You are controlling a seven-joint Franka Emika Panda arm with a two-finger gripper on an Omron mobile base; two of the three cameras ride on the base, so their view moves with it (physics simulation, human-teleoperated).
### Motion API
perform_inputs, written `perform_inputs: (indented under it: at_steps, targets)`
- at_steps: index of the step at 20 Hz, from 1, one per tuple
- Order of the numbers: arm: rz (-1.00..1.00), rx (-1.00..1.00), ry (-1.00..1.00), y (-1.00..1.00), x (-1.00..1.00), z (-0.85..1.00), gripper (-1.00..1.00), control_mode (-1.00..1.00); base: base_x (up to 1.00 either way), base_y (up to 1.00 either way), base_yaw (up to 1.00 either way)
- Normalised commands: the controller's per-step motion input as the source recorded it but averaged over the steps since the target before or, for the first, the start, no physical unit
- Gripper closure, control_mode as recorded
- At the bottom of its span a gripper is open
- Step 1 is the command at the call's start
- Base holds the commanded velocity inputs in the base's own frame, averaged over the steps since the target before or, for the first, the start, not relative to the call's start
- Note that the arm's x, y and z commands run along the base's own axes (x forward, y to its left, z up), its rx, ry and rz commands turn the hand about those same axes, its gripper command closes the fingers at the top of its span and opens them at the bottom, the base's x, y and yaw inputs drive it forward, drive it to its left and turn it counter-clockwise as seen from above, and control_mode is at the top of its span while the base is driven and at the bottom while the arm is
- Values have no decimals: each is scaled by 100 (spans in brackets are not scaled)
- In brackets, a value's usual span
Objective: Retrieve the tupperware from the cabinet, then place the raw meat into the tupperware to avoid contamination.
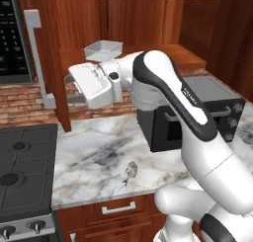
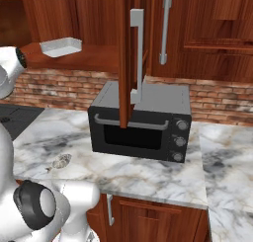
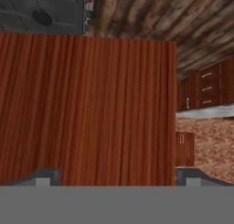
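Note:
The tupperware (image 1: 104, 49) is a shallow pale container standing on the low shelf of the open cabinet (image 1: 163, 58); the right base view shows the tupperware (image 2: 61, 46) at the upper left. The raw meat (image 1: 131, 171), a small grey-brown lump, lies on the marble counter near its front edge, and the raw meat (image 2: 62, 161) also appears at the left in the right base view. My gripper (image 1: 70, 88) hangs below and left of the tupperware, pointing at the swung-out cabinet door (image 1: 52, 53). Seen from the hand, the gripper (image 3: 116, 179) is open and empty, facing the door's wood (image 3: 91, 109).
A black toaster oven (image 1: 197, 112) stands on the counter under the shelf, right of the meat. The open door's silver bar handle (image 1: 37, 53) sticks out at the left. A stove (image 1: 24, 172) lies left of the counter, with a microwave (image 1: 12, 38) above it.

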Motion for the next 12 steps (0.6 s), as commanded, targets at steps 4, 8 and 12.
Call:
perform_inputs:
  at_steps: [4,8,12]
  targets:
    - [0,-9,3,75,-5,-8,-100,-100,0,0,0]
    - [0,-3,2,42,-1,-4,-100,-100,0,0,0]
    - [-4,-2,-8,-26,-13,1,-100,-100,0,0,0]
